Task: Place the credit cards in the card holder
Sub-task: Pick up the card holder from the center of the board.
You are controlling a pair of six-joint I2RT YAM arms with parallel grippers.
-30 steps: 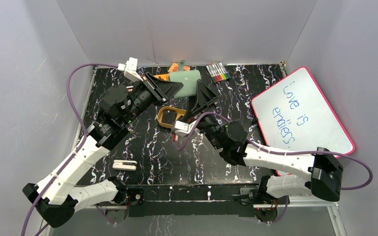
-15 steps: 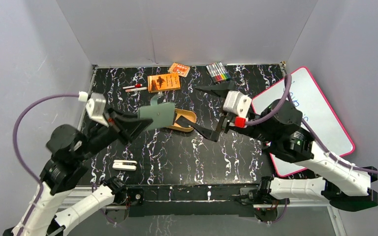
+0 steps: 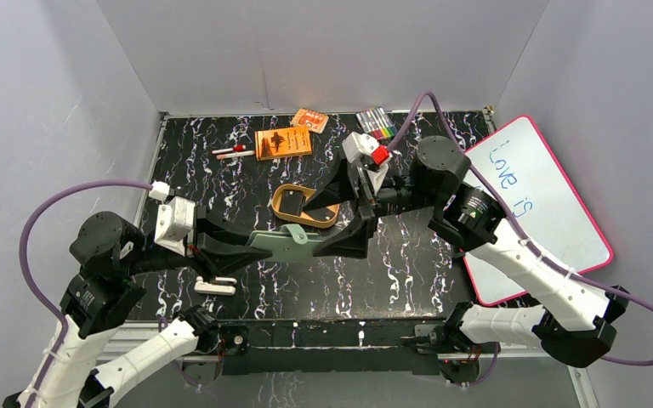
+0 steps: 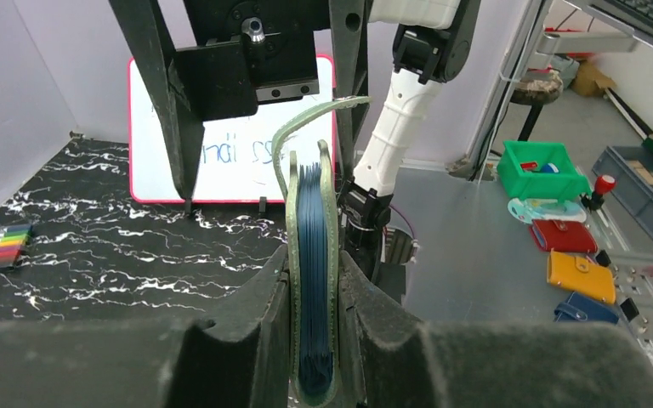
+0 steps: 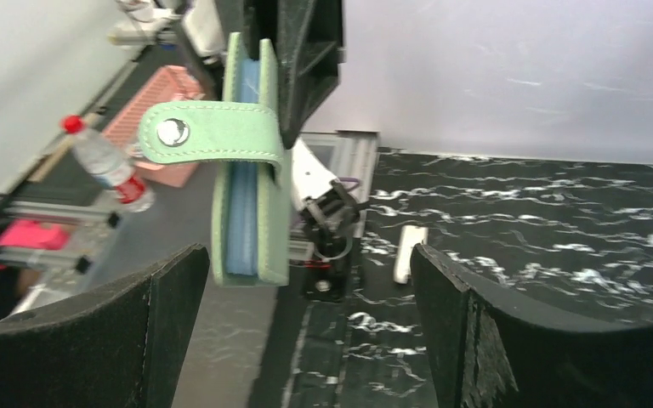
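The green card holder (image 3: 285,240) hangs above the near middle of the black marbled table (image 3: 408,263), pinched edge-up between the left gripper's (image 3: 255,244) fingers (image 4: 247,340), which are clamped on its two faces; its blue pockets show along the top and its snap strap (image 5: 212,133) curls loose. The right gripper (image 3: 315,227) faces it from just to the right with jaws spread wide, holding nothing and straddling the holder's free end without touching it. The credit cards (image 3: 292,202) show only as a dark flat patch inside a tan tray (image 3: 277,194) just beyond the holder, partly hidden by a right finger. Further off lie an orange booklet (image 3: 283,143), a row of markers (image 3: 377,124) and, at right, a pink-edged whiteboard (image 3: 544,212); a white clip (image 3: 215,286) sits near left.
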